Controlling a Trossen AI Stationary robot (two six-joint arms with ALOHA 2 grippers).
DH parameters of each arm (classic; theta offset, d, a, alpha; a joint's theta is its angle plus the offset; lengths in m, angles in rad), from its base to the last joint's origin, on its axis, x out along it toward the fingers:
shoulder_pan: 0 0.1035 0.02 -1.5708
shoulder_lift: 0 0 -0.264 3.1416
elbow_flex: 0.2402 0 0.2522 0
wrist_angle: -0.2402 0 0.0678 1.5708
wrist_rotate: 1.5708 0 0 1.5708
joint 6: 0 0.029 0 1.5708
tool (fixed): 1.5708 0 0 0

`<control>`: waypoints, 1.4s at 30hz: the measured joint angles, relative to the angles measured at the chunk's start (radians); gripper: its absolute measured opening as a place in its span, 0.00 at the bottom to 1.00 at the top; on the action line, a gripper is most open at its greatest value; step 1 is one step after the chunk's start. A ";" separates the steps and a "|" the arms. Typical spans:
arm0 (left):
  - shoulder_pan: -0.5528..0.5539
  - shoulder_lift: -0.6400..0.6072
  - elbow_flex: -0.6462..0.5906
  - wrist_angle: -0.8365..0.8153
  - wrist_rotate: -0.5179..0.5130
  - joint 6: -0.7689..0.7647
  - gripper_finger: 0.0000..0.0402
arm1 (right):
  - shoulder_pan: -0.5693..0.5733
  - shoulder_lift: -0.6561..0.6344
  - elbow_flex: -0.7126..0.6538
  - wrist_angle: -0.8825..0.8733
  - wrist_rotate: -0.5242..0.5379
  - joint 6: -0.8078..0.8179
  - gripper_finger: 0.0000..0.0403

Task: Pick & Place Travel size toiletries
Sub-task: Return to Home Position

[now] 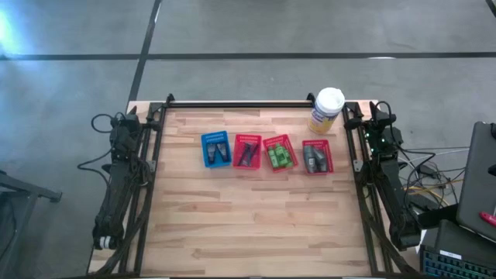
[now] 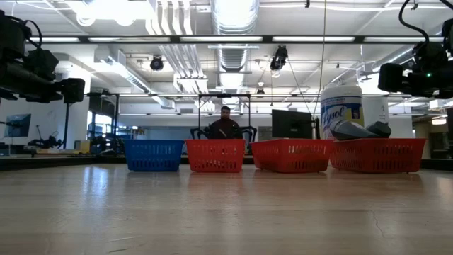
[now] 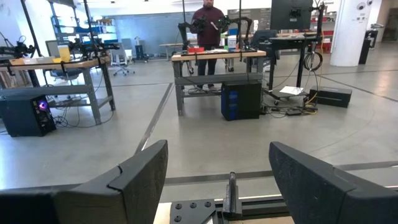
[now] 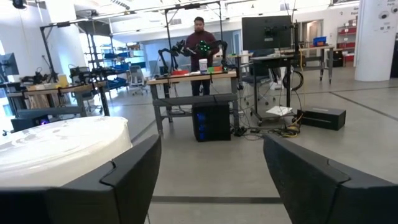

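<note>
Toiletries lie sorted in a row of little mesh baskets: dark sticks in the blue basket (image 1: 216, 149), dark items in a red basket (image 1: 248, 152), green bottles (image 1: 280, 156) in another red basket, grey tubes (image 1: 314, 159) in the rightmost red basket (image 2: 378, 154), where they poke above the rim. My left gripper (image 3: 217, 177) is open, parked at the table's far left corner. My right gripper (image 4: 211, 177) is open at the far right corner, beside the yellow canister's white lid (image 4: 56, 146). Both face the room.
The yellow canister with a white lid (image 1: 326, 109) stands at the far edge beside the right arm. A dark rail (image 1: 240, 103) runs along the table's far edge. Bare wood (image 1: 248, 225) lies on the near side of the baskets. A person (image 3: 208, 28) stands behind a bench beyond the table.
</note>
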 joint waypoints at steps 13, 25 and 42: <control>0.000 0.000 0.000 0.000 0.000 0.000 0.71 | 0.000 0.000 0.000 0.000 0.000 0.000 0.81; 0.000 0.000 0.000 0.000 0.000 0.000 0.71 | 0.000 0.000 0.000 0.000 0.000 0.000 0.89; 0.000 0.000 0.000 0.000 0.000 0.000 0.71 | 0.000 0.000 0.000 0.000 0.000 0.000 0.81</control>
